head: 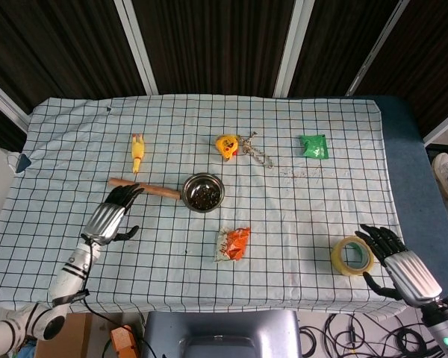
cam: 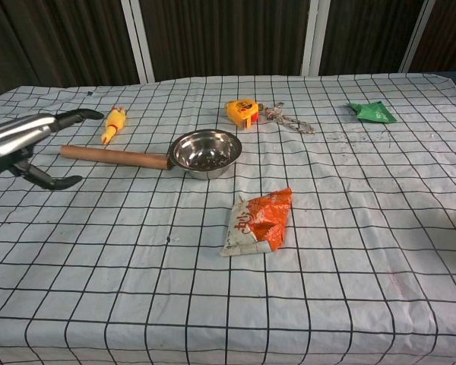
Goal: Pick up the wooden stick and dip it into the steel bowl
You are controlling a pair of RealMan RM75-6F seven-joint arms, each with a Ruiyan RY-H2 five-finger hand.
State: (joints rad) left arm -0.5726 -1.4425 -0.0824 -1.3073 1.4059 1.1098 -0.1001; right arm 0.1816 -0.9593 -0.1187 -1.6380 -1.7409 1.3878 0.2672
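Note:
The wooden stick [head: 145, 189] [cam: 114, 157] lies flat on the checked cloth. Its right end touches the rim of the steel bowl [head: 203, 192] [cam: 205, 152], which holds dark bits. My left hand [head: 108, 218] [cam: 21, 138] is open, with its fingers spread, just left of and above the stick's left end, and holds nothing. My right hand [head: 400, 266] hovers open near the table's front right edge, next to a yellow tape roll [head: 351, 256]; the chest view does not show it.
A yellow rubber chicken [head: 137, 153] [cam: 114, 122] lies behind the stick. A yellow tape measure [head: 226, 145] [cam: 243, 112] with a chain sits behind the bowl. An orange snack bag [head: 234, 243] [cam: 260, 220] lies in front of the bowl, and a green packet [head: 313, 145] [cam: 374, 112] at the back right.

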